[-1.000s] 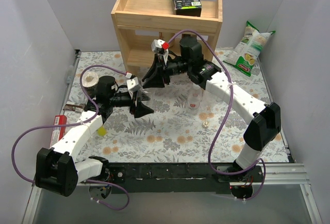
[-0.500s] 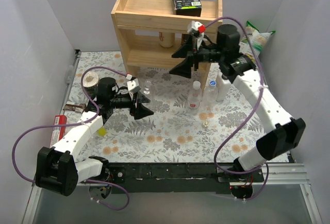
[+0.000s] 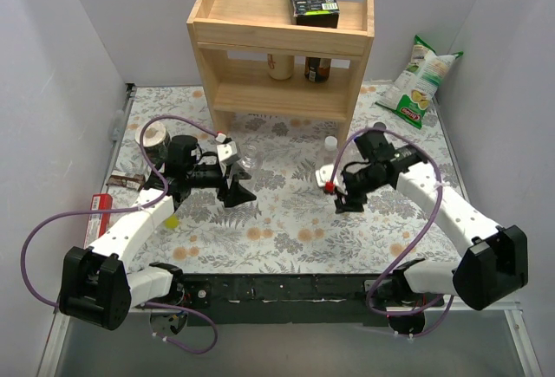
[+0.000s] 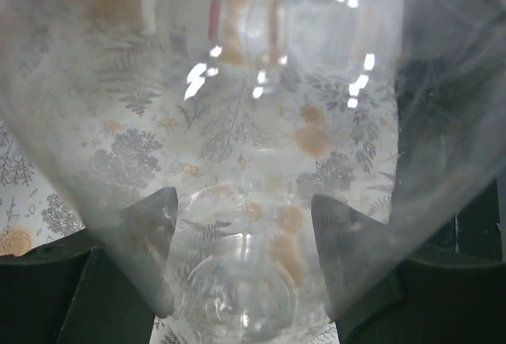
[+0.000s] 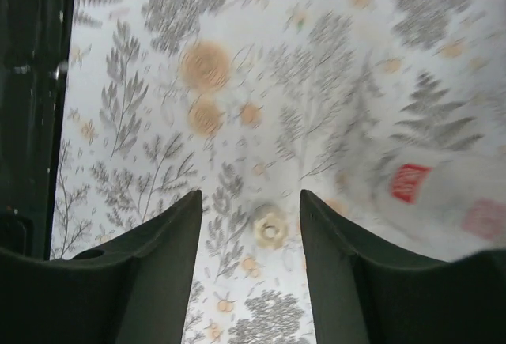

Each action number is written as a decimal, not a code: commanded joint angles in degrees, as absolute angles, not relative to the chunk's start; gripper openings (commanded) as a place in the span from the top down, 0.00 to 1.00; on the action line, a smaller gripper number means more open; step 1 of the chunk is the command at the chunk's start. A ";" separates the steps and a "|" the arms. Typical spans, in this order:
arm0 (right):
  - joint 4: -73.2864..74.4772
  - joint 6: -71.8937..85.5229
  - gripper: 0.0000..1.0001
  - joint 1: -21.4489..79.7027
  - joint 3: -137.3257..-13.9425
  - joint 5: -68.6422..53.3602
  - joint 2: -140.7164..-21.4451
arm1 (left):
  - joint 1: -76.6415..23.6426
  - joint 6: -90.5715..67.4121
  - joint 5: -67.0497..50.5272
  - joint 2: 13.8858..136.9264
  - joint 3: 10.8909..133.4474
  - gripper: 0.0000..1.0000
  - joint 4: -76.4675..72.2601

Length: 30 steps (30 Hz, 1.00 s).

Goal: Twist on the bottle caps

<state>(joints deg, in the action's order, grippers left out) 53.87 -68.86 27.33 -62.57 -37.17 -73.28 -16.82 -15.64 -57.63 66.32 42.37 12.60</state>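
Cap under right claw, bottle in left claw.
The pale cap lies on the tablecloth between the right jaws, which are parted and not touching it; the left claw clamps the clear bottle.

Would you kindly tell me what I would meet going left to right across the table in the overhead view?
red packet → round jar → left gripper holding a clear bottle → right gripper → green snack bag

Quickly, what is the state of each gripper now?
Left gripper: closed on a clear bottle.
Right gripper: open, empty, above a pale cap.
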 commanded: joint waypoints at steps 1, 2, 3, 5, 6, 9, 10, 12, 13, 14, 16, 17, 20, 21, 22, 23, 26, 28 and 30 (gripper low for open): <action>48.62 -79.37 0.38 27.07 -52.75 -28.66 -68.47 | -17.49 -13.97 -59.06 65.92 43.42 1.00 16.08; 47.73 -79.10 0.37 26.98 -51.78 -27.26 -68.90 | -17.58 -14.24 -58.54 65.74 43.50 1.00 16.34; 46.42 -78.93 0.37 26.90 -50.98 -26.99 -69.43 | -17.58 -14.33 -58.27 65.39 43.59 1.00 16.61; 45.44 -78.31 0.36 26.81 -49.75 -26.28 -71.44 | -17.49 -14.50 -58.10 65.39 43.86 1.00 17.22; 44.74 -77.53 0.36 26.37 -49.75 -26.11 -72.33 | -17.58 -14.59 -58.10 65.39 44.03 1.00 17.84; 43.16 -76.91 0.35 25.49 -49.57 -24.96 -75.23 | -17.49 -15.29 -58.10 65.74 44.12 1.00 18.11; 42.81 -76.99 0.36 25.23 -49.48 -24.61 -75.76 | -17.58 -15.38 -58.10 65.83 44.21 1.00 18.02; 41.93 -77.17 0.35 24.61 -49.48 -23.91 -77.16 | -17.58 -15.47 -58.10 65.83 44.21 1.00 18.11; 41.58 -77.43 0.35 24.44 -49.40 -23.73 -77.60 | -17.58 -15.56 -58.01 65.92 44.21 1.00 18.11; 41.57 -77.78 0.35 24.43 -49.57 -23.56 -78.56 | -17.58 -15.56 -58.01 66.09 44.30 1.00 18.11; 40.79 -78.22 0.35 24.35 -49.48 -23.20 -79.19 | -17.49 -15.56 -57.83 66.09 44.30 1.00 18.02; 40.52 -78.22 0.35 24.26 -49.31 -22.77 -79.80 | -17.58 -15.56 -57.83 66.09 44.30 1.00 18.10; 39.56 -78.40 0.36 24.26 -49.22 -22.24 -81.12 | -17.58 -15.73 -57.83 66.18 44.38 1.00 18.11; 39.29 -78.40 0.36 24.26 -49.31 -22.24 -81.47 | -17.49 -15.65 -57.83 66.27 44.38 1.00 18.02; 39.29 -78.83 0.36 24.26 -49.39 -22.32 -82.17 | -17.49 -15.73 -57.83 66.36 44.38 1.00 18.02; 39.20 -78.92 0.36 24.26 -49.48 -22.32 -82.53 | -17.49 -15.82 -57.83 66.53 44.38 1.00 17.93; 39.11 -79.97 0.38 24.26 -49.39 -22.06 -83.49 | -17.49 -15.91 -57.83 66.36 44.30 1.00 17.75; 39.29 -80.42 0.39 24.26 -49.13 -21.89 -83.93 | -17.58 -16.00 -57.74 66.44 44.12 1.00 17.67; 38.94 -80.68 0.39 24.26 -48.69 -21.80 -84.02 | -17.49 -16.00 -57.57 66.36 44.03 1.00 17.58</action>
